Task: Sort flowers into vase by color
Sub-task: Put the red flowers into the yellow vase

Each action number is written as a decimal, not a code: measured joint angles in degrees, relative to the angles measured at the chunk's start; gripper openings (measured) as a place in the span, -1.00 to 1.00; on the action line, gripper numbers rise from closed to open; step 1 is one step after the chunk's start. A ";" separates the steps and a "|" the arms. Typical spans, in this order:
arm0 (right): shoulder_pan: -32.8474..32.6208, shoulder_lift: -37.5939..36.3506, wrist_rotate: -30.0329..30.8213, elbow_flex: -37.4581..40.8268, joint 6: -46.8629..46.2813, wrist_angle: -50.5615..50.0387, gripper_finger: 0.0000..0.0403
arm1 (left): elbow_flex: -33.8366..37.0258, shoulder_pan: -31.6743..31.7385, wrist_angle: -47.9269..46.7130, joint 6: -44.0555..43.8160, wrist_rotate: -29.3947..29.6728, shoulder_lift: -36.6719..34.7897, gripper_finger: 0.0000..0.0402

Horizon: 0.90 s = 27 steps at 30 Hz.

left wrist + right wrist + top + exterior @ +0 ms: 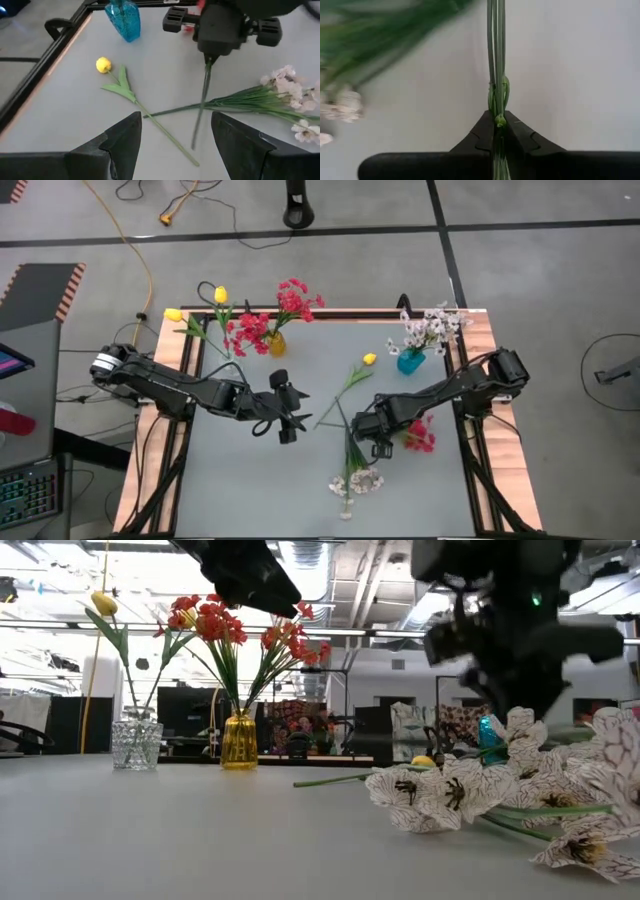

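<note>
Several green stems between right gripper fingers

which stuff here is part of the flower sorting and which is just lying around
Part of the job:
- red spray, stems pinched in the right tool
- loose yellow tulip and white spray on the table
- clear vase with yellow tulips, amber vase with red flowers, blue vase with white blossoms
- left tool, open, waiting mid-table

Lying about:
- yellow cable on the floor
- keyboard
</note>
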<state>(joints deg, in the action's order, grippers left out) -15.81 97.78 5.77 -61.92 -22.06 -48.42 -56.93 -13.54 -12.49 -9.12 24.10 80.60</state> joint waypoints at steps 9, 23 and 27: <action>-3.46 -0.02 5.88 -6.96 20.30 0.96 -0.75 | 0.00 0.02 0.00 -5.89 -8.07 0.00 0.14; -11.32 -0.09 28.94 -9.69 53.98 9.38 -0.75 | 0.00 0.08 0.00 -18.51 -16.07 0.00 0.14; -12.81 -0.09 33.11 -9.69 65.83 16.37 -0.75 | 0.00 0.13 0.02 -22.85 -15.20 0.00 0.14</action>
<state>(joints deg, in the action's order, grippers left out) -28.62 97.69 38.88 -71.61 43.77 -32.06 -56.93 -13.41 -12.47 -31.97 8.90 80.60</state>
